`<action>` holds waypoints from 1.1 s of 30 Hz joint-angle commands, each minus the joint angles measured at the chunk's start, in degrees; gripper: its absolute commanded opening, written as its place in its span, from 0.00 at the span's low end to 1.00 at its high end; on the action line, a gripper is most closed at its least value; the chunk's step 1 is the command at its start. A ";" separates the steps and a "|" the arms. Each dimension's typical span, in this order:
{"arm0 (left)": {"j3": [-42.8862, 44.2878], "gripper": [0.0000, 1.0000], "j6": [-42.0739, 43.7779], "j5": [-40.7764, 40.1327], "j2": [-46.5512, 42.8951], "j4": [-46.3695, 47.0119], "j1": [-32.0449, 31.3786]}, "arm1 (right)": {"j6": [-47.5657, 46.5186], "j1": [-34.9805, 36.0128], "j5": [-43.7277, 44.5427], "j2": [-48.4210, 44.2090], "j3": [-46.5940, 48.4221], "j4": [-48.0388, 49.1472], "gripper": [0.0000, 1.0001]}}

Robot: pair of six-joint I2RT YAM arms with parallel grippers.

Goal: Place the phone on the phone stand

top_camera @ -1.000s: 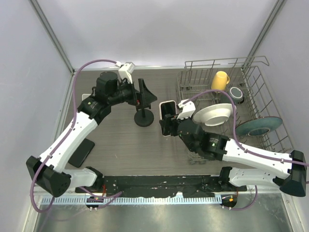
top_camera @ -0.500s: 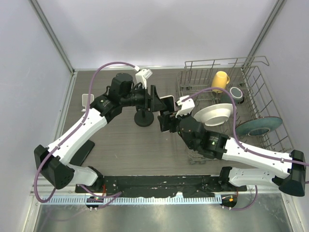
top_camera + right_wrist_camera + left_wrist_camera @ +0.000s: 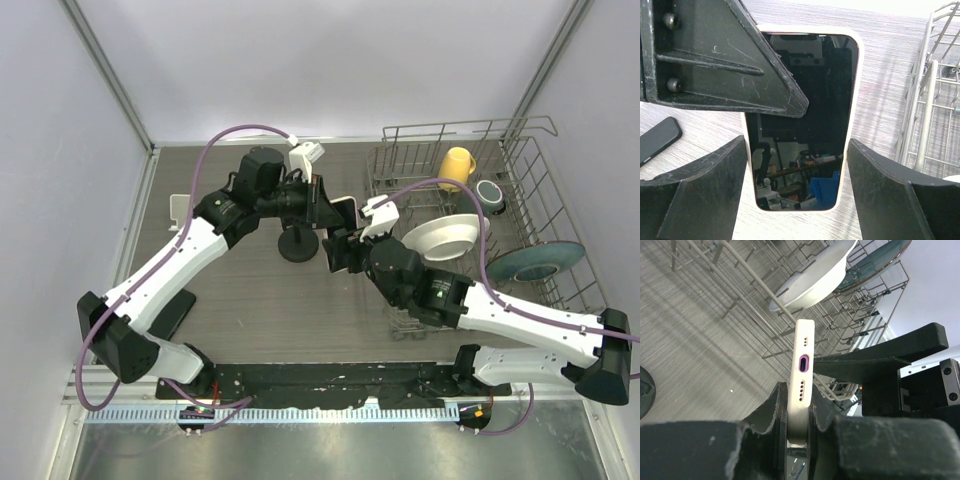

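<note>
The phone (image 3: 805, 100), white-edged with a dark screen, hangs upright in the air just right of the black phone stand (image 3: 297, 246). My right gripper (image 3: 796, 152) is shut on it, a finger against each long side. My left gripper (image 3: 799, 402) is shut on one short end, its pads flat against the face and back, beside the charging port of the phone (image 3: 803, 367). From above, the left gripper (image 3: 326, 205) sits over the stand's top and meets the right gripper (image 3: 343, 250) at the phone (image 3: 347, 210). Only the stand's round base and thin stem show.
A wire dish rack (image 3: 520, 140) fills the right side, holding a white bowl (image 3: 440, 238), a yellow cup (image 3: 457, 165) and a teal plate (image 3: 535, 262). A second, dark phone (image 3: 170, 312) lies flat near the left arm. A small white piece (image 3: 180, 207) sits at the left edge.
My left arm swung right from beside the stand to the raised phone and its jaws closed on the phone's end. The right gripper kept its hold and barely shifted.
</note>
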 commanded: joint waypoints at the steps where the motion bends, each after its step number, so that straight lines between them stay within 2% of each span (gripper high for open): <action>1: 3.20 0.01 1.53 -0.90 0.86 -2.41 -1.44 | -0.07 0.00 -1.13 -0.06 4.59 2.41 0.34; 2: 3.21 0.00 1.70 -1.16 0.85 -2.41 -1.53 | 0.01 0.00 -1.22 0.03 4.94 0.66 0.45; 3: 3.21 0.00 1.79 -1.25 0.68 -2.41 -1.62 | 0.02 0.00 -1.39 0.12 5.90 -0.48 0.66; 4: 3.12 0.00 1.79 -1.42 0.50 -2.33 -1.62 | 0.45 0.00 -1.48 0.47 6.44 -1.80 0.76; 5: 3.03 0.00 1.97 -1.51 0.15 -2.41 -1.62 | 0.63 0.00 -2.01 0.38 7.05 -4.34 0.81; 6: 2.94 0.00 2.14 -1.51 -0.11 -2.33 -1.62 | 0.89 0.00 -2.53 0.38 7.32 -5.49 0.92; 7: 2.77 0.00 2.14 -1.51 -0.55 -2.15 -1.62 | 1.16 -0.17 -3.32 -0.14 7.23 -6.55 0.95; 11: 2.41 0.00 1.79 -1.25 -1.34 -1.54 -1.62 | 3.35 -0.88 -8.77 -1.73 7.41 -13.83 0.98; 16: 2.42 0.00 0.04 0.15 -1.78 -1.18 -1.62 | 6.69 -1.40 -9.39 -4.88 7.14 -19.64 0.98; 20: 2.94 0.00 -1.72 2.60 -1.26 -1.18 -1.53 | 11.69 -3.68 -11.23 -8.30 6.18 -21.68 0.98; 24: 2.50 0.00 -2.08 4.28 -1.60 0.22 -1.53 | 14.68 -7.11 -17.82 -11.48 3.98 -20.89 0.98; 27: -0.03 0.00 -2.51 5.16 -3.62 3.98 -1.53 | 18.62 -9.65 -23.53 -13.41 0.48 -17.30 0.98; 30: -3.02 0.00 -3.83 6.04 -7.05 9.16 -1.53 | 23.89 -11.77 -28.81 -15.34 -4.97 -9.48 0.98; 33: -5.75 0.00 -5.15 6.05 -10.12 13.74 -1.53 | 27.60 -12.74 -33.81 -17.02 -12.26 3.51 0.98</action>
